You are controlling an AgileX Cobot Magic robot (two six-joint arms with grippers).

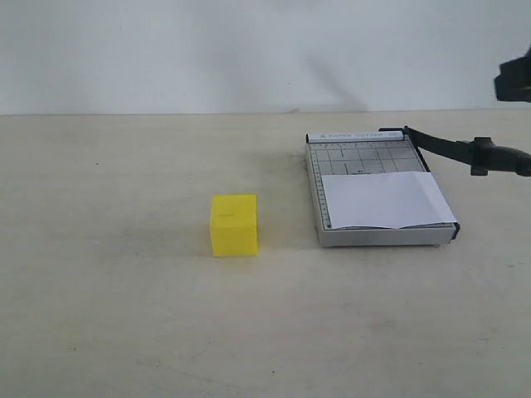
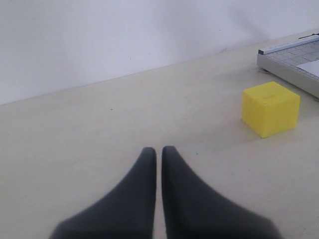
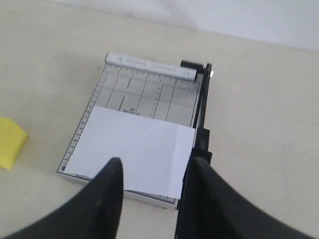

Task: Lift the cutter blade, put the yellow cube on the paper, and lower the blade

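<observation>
Exterior view: a pale beige table (image 1: 124,332) fills the lower two thirds of the frame, under a white wall (image 1: 207,50). On the right half of the frame lies the grey gridded trimmer base (image 1: 365,153). The paper (image 1: 386,199) rests flat on the nearer part of that base and covers it almost from edge to edge, leaving the grid bare behind it. The cutter blade (image 1: 444,147) is up off the base. It slants from its hinge at the base's far right corner out toward the right edge of the frame, and its thick handle is cut off there. The yellow cube (image 1: 234,225) sits on the bare table near the middle of the frame, well apart from the base and to its left.

In the left wrist view, the left gripper (image 2: 158,152) hangs over empty table with its two dark fingers pressed together on nothing. In the right wrist view, the right gripper (image 3: 155,159) hovers above the paper with its jaws partly open. One finger overlaps the blade's handle end, and I cannot tell whether it touches.
</observation>
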